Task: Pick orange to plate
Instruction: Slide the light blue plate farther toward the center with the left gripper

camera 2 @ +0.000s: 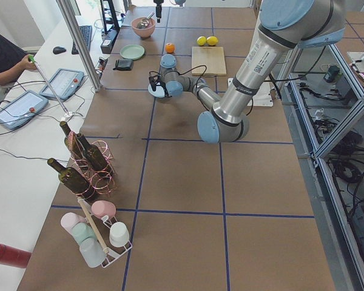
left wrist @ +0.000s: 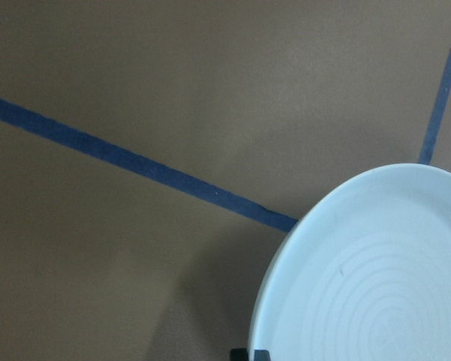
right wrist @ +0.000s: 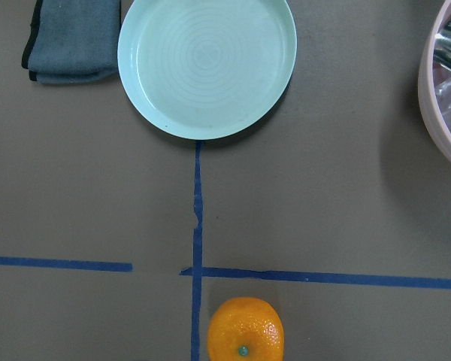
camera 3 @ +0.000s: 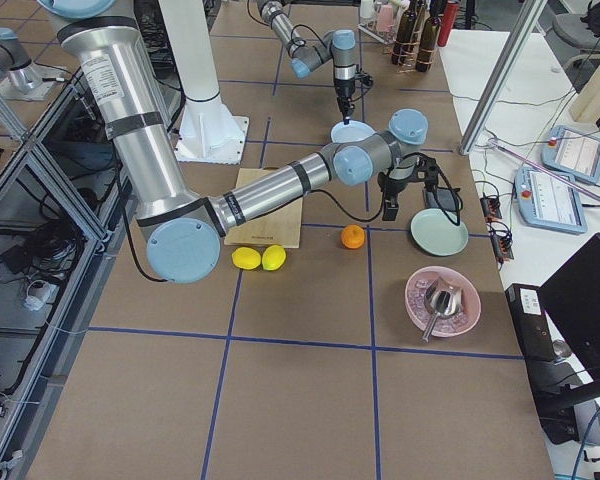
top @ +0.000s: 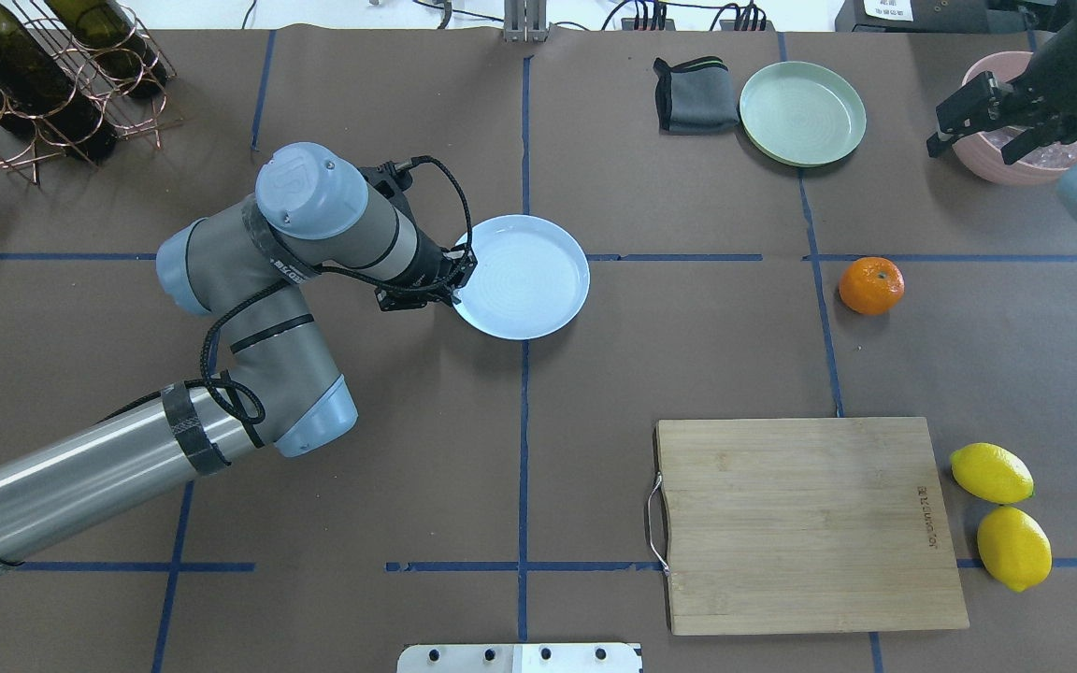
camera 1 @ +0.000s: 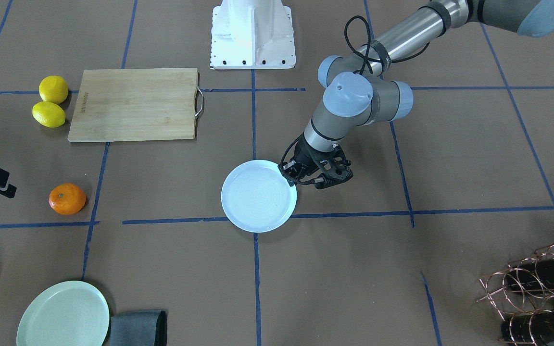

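Status: orange (top: 871, 285) not yet picked, seen at 3 o'clock of plate (top: 529, 280) overhead | right gripper (top: 973, 140) held apart, empty | left gripper (top: 459, 276) at plate rim, nearly shut

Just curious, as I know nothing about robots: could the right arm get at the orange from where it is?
Probably yes. The orange sits alone on bare table with nothing touching it, and the right pincer hangs open nearby, holding nothing.
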Robot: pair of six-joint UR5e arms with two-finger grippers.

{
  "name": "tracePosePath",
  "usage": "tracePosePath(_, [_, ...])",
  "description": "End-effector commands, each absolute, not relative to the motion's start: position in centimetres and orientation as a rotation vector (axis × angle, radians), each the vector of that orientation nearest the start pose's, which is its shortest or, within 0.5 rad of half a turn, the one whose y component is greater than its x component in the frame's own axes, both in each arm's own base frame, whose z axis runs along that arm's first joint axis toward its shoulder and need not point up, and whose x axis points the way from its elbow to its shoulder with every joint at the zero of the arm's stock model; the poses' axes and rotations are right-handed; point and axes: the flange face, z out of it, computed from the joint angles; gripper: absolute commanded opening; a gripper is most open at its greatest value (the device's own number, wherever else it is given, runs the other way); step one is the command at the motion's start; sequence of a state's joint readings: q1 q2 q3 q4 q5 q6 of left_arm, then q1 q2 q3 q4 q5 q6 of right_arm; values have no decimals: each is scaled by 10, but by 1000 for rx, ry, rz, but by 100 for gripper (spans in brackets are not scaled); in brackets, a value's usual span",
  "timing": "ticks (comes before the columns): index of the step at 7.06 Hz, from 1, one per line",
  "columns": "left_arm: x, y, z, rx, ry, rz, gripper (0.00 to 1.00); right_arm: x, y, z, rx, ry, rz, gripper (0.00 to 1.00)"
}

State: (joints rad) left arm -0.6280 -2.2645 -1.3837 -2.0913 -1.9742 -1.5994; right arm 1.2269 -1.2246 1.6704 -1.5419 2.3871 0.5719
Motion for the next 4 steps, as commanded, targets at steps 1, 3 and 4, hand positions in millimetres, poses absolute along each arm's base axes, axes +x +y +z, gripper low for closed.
tracePosePath(1, [527, -524, 264, 10, 1089, -339, 100, -170, -599, 408, 39, -897, 7, 100])
tracePosePath(3, [435, -556, 268, 236, 1088, -186, 100, -223, -583, 418, 47, -814, -7, 100])
tracePosePath(4, [403, -567, 285, 276, 1065, -179, 100, -253, -569, 433, 62, -795, -1, 100])
